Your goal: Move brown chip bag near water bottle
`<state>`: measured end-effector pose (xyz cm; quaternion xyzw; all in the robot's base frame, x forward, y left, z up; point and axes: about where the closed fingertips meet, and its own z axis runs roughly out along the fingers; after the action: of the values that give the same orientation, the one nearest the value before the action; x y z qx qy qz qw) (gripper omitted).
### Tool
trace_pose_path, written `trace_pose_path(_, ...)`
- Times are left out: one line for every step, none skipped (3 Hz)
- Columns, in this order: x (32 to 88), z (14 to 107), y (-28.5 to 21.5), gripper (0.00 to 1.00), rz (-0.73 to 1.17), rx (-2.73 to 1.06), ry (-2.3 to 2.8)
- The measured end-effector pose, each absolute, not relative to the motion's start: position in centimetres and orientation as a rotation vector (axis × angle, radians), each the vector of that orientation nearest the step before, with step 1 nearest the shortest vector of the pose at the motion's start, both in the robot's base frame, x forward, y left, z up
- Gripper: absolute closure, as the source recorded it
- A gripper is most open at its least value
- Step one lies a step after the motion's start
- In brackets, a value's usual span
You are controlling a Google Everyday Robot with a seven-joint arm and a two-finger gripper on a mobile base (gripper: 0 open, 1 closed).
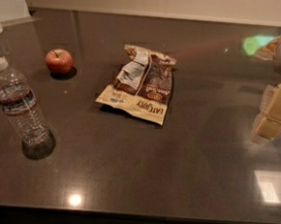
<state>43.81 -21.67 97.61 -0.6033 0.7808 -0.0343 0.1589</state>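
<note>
Brown chip bag (pixel 140 85) is seen lying flat and wrinkled mid-tabletop (pixel 174 175), its "LATE JULY" band turned toward the near edge. Water bottle (pixel 20 107) is stood on its base at the left side, white cap on, well apart from the bag. A red apple (pixel 58 61) is placed behind the bottle, left of the bag, touching neither. Hand (pixel 275 112) is located at the far right edge, well apart from the bag; it is wide open.
</note>
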Motion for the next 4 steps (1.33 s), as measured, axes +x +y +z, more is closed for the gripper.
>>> trace_pose_path(43.9, 97.6, -21.7, 0.0, -0.099, -1.722, 2.234)
trace_pose_path(45.8, 97.1, -21.4, 0.0, -0.107, -1.636, 2.307)
trace_pose_path(50.3, 96.2, -20.0, 0.0, -0.103, -1.545, 2.355)
trace_pose_path(55.1, 95.5, -18.4, 0.0, -0.085, -1.447, 2.389)
